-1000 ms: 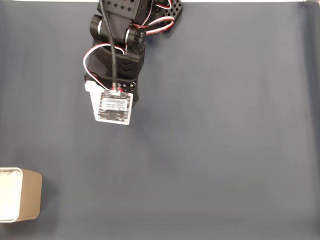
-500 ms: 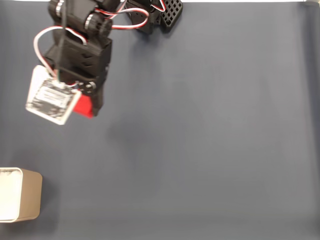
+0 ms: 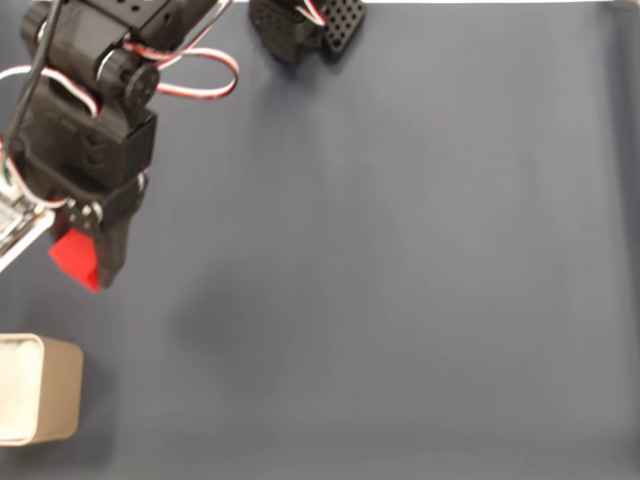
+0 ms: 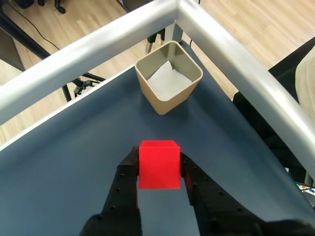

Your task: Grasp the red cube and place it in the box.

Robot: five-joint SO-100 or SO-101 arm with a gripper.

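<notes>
Now, your cube [image 4: 158, 164] sits pinched between the two black fingers [image 4: 127, 184], one pressing each side face, and it hangs clear above the mat [image 4: 69, 162]. Being a cube, it has no long axis to speak of; in the wrist view its top face tilts away toward 12 o'clock and its front face looks back at the camera, edges squared to the fingers. In the fixed view the cube [image 3: 76, 258] shows as a red wedge poking out under the arm [image 3: 85, 150] at the frame's 9 o'clock side, with its lower corner pointing toward 6 o'clock.

The gripper [image 4: 158, 169] is closed narrow on the cube, no gap visible at either face.

The box [image 4: 169, 76] lies ahead of the cube at about 12 o'clock in the wrist view, upright, mouth open, white inside, near the mat's far corner below the metal rails [image 4: 236, 64]. In the fixed view the box [image 3: 40, 390] sits at the 8 o'clock corner, roughly at 6 o'clock from the cube and well apart from it.

Compared with half a second ago, the arm has swung further toward the fixed view's left edge and slightly lower, carrying the cube closer to the box. The box has not moved, and you see the white tag [image 3: 15, 225] now cut off by the frame's left edge.
</notes>
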